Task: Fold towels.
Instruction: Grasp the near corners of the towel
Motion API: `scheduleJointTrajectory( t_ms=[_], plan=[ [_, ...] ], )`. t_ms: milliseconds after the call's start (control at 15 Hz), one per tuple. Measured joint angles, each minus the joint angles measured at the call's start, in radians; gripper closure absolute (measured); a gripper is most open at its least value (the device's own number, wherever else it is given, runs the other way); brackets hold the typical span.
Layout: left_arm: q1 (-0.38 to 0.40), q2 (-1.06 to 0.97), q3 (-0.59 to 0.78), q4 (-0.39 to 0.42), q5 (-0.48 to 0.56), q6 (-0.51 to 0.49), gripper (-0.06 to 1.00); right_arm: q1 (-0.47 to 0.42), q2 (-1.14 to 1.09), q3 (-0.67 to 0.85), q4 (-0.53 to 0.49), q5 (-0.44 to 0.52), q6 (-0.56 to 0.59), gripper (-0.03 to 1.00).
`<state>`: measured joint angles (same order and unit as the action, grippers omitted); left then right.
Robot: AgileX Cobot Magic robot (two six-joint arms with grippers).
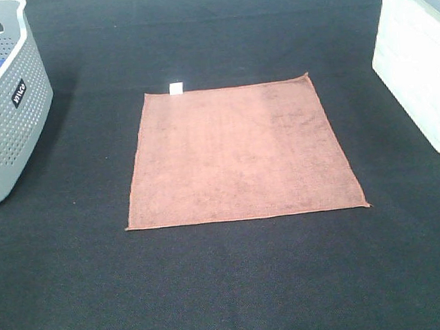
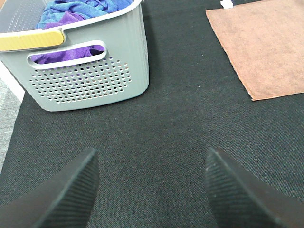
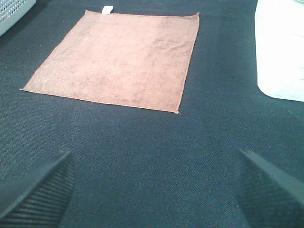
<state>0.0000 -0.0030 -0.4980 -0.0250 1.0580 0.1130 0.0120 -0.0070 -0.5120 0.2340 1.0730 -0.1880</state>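
Note:
A terracotta square towel (image 1: 238, 152) lies flat and unfolded on the black table, with a small white tag (image 1: 176, 88) on its far edge. It also shows in the left wrist view (image 2: 263, 45) and in the right wrist view (image 3: 118, 57). Neither gripper shows in the high view. My left gripper (image 2: 149, 190) is open and empty above bare mat, short of the towel and near the grey basket. My right gripper (image 3: 154, 190) is open and empty above bare mat, short of the towel's near edge.
A grey perforated basket (image 1: 20, 111) stands at the left and holds blue and purple cloths (image 2: 80, 12). A white basket (image 1: 421, 68) stands at the right, seen also in the right wrist view (image 3: 280, 52).

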Motion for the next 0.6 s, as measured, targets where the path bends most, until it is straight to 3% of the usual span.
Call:
scheduleJointTrajectory(
  t_ms=[600],
  plan=[
    [0.000, 0.000, 0.000, 0.000, 0.000, 0.000, 0.32, 0.000, 0.000, 0.000, 0.000, 0.000, 0.000, 0.12]
  ],
)
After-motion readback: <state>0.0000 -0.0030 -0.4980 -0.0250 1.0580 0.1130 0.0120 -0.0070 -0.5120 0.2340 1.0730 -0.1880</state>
